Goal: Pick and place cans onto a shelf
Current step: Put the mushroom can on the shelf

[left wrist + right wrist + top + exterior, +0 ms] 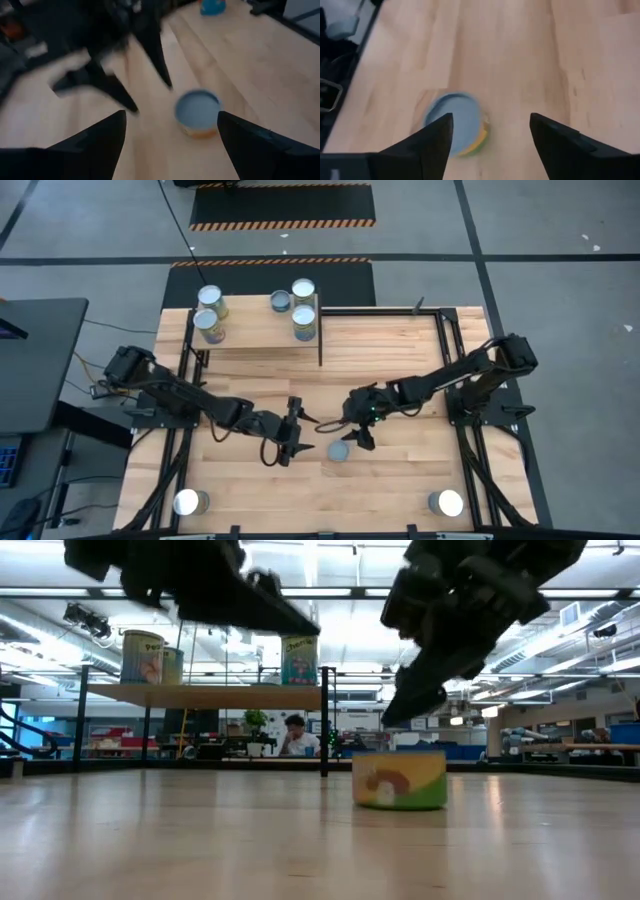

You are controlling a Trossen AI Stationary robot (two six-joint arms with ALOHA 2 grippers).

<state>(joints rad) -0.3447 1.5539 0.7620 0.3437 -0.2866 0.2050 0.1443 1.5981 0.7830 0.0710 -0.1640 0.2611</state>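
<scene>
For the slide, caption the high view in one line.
Both open grippers, left and right, flank a lone can mid-table; five cans already stand on the shelf.

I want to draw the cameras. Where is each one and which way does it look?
High: above, looking straight down; both dark arms, wooden shelf.
Low: at tabletop height, looking across; arms overhead, short yellow-green can with silver top.
Left wrist: on the left arm; its open left gripper faces that can.
Right wrist: on the right arm; open right gripper.
All four share that can.

Yellow-green can [399, 780] with silver top, pale wooden shelf [262, 330]
</scene>
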